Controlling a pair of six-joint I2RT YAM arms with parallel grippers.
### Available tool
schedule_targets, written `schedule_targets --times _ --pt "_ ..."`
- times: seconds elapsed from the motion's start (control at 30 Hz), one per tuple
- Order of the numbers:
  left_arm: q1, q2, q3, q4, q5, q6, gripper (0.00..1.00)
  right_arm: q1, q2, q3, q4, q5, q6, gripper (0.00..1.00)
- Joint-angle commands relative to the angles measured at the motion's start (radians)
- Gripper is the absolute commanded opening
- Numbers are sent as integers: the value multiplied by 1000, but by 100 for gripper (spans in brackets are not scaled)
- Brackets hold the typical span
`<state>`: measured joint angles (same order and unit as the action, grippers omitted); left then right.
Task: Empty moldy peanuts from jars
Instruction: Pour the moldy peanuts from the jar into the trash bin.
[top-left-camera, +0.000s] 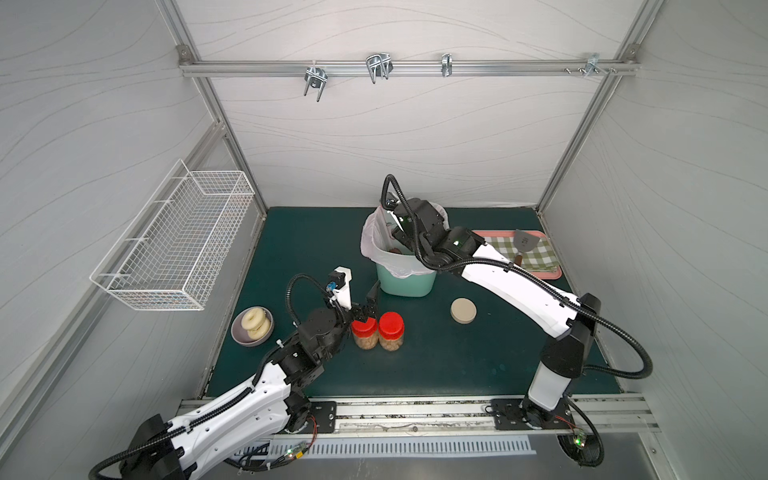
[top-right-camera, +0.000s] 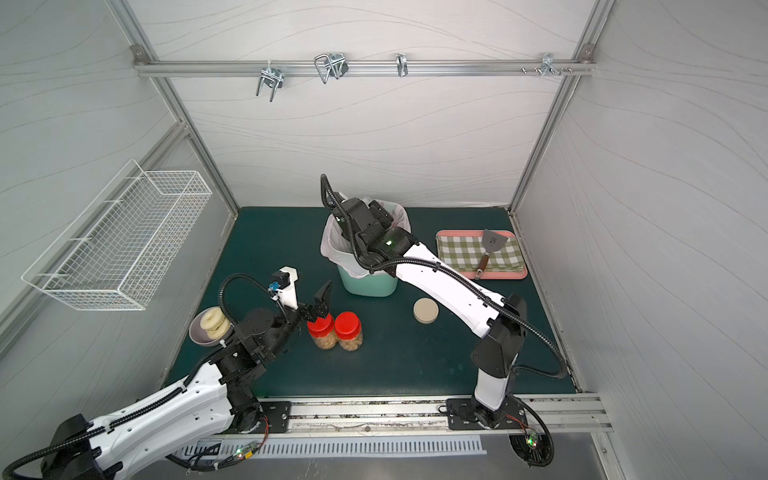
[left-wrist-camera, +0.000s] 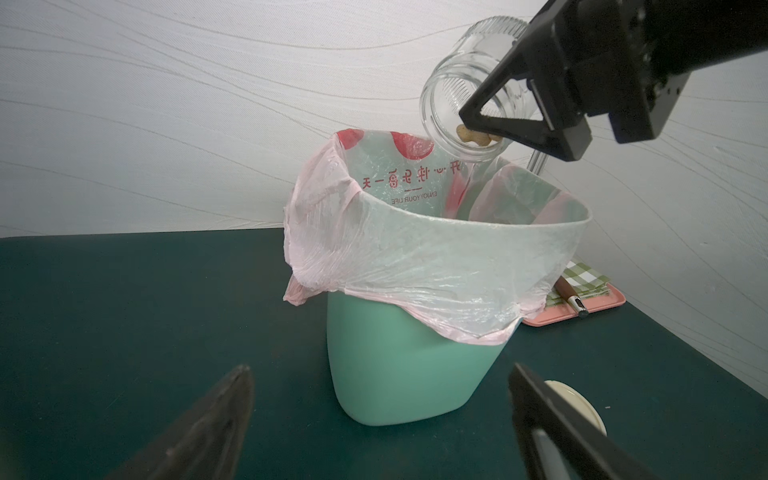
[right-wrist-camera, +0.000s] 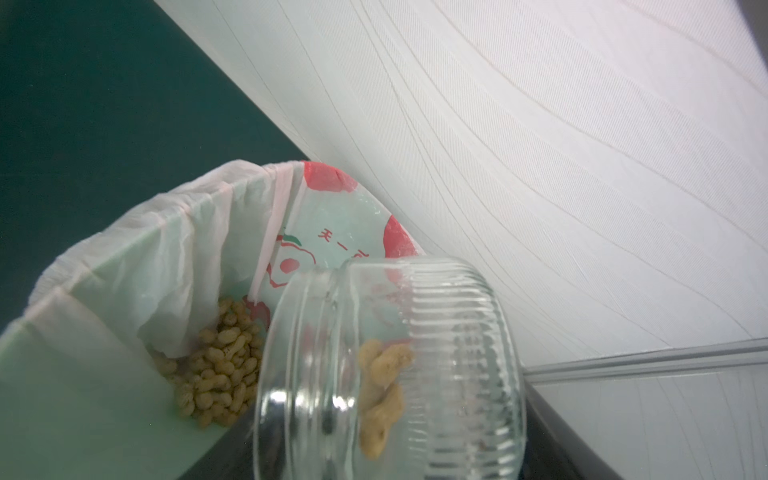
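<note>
My right gripper (left-wrist-camera: 490, 104) is shut on a clear, lidless jar (left-wrist-camera: 469, 91), tipped mouth-down over the mint-green bin (top-left-camera: 405, 282). In the right wrist view, two or three moldy peanuts (right-wrist-camera: 382, 386) cling inside the jar (right-wrist-camera: 415, 374). A heap of peanuts (right-wrist-camera: 220, 374) lies in the bin's pink bag. Two jars with red lids (top-left-camera: 365, 332) (top-left-camera: 391, 330), full of peanuts, stand side by side near the front. My left gripper (top-left-camera: 368, 303) hovers open just above and behind the left one, holding nothing. A beige lid (top-left-camera: 463, 310) lies flat on the mat.
A grey bowl of donuts (top-left-camera: 252, 326) sits at the left edge beside my left arm. A pink tray (top-left-camera: 550, 272) with a checked cloth and a spatula (top-left-camera: 524, 243) lies at the back right. A white wire basket (top-left-camera: 174, 245) hangs on the left wall.
</note>
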<state>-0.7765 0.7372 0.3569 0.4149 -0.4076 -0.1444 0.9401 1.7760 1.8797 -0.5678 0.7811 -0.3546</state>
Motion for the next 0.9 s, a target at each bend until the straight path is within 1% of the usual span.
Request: schedule_targets --times 0.0,0.07,0.13,0.2,0.23,0.3,0.4,0.47,0.57,0.63,0.73,0.8,0.87 --pt "6 -5 2 22 -11 6 97 -9 12 62 -16 44 9 0" --pt "7 -6 2 27 -10 6 97 7 -32 5 49 24 -3 0" --pt "6 0 5 28 -10 8 97 -12 -59 -49 100 -5 6 0" --pt "7 7 8 26 -10 8 97 -60 -47 -46 61 -46 43 0" --pt "7 7 7 25 -10 9 97 -74 -29 -21 18 -46 56 0" --pt "6 6 6 26 -10 9 97 -54 -31 -3 -13 -1 49 0" --pt "7 7 7 30 -7 8 97 3 -96 -87 118 30 -35 0" --pt "7 13 11 29 -5 9 97 -7 -100 -108 154 18 -49 0" --pt "7 14 10 26 -8 11 97 -40 -32 -46 85 31 -58 0" --pt "7 10 7 25 -8 9 97 -19 -15 -32 84 68 -102 0" --pt "7 14 10 30 -5 8 97 22 -46 -86 187 85 -178 0" --pt "7 20 12 28 -5 9 97 14 -46 -99 213 85 -198 0" --pt "7 19 11 27 -7 8 96 0 -27 -73 178 96 -194 0"
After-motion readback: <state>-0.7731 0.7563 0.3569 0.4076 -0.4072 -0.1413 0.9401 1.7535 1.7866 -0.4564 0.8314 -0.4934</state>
